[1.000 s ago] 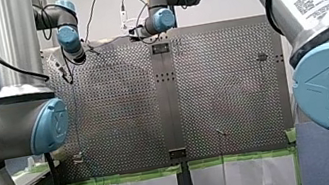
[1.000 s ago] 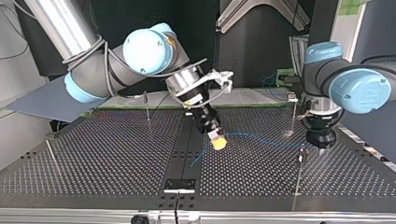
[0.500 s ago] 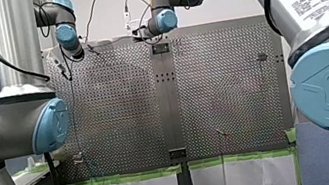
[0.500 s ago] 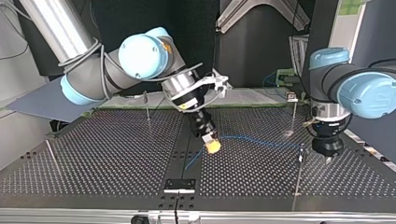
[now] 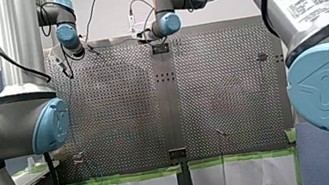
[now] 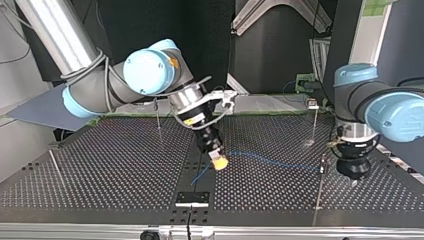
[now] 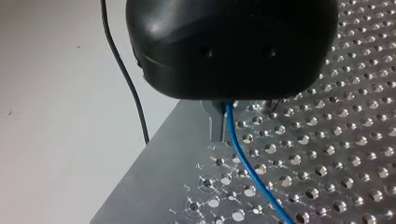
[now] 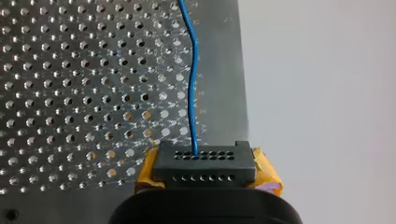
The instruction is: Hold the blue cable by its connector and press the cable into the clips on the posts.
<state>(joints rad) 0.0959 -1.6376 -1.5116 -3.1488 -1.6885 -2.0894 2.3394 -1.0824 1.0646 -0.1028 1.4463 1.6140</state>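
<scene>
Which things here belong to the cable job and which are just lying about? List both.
Job:
- blue cable
- black connector, clamped in my right gripper
- my left gripper, at the cable's other end
- posts, clips

Lying about:
- green tape
- grey board
- small bracket

Thin blue cable (image 8: pixel 193 93) from black many-holed connector (image 8: pixel 204 167), gently curved

Front view: far, high behind arms (image 5: pixel 31 125), facing over table (image 5: pixel 119 105). Top view: above table, opposite side, facing back (sides crossed). Wrist views: very close; both share blue cable (image 7: pixel 243 158) ahead of left gripper (image 7: pixel 223 112), right gripper (image 8: pixel 205 170).
</scene>
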